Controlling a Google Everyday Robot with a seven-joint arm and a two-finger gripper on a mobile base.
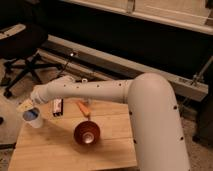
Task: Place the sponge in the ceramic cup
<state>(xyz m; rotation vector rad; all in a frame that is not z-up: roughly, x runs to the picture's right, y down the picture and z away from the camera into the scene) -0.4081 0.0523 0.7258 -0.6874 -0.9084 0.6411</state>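
The soft, light sponge [31, 114], best pinched by its sides, sits in the mouth of the breakable cup [35, 122], right under the tool [29, 105], whose grip I cannot tell.

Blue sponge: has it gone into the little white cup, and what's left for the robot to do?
Bringing it over looks done: the small bright-blue sponge sits at the mouth of the plain white ceramic cup on the wooden table's left edge. In hand: the gripper hangs above the cup, and I cannot tell whether it has let go. Left: confirm the release and lift the arm away.
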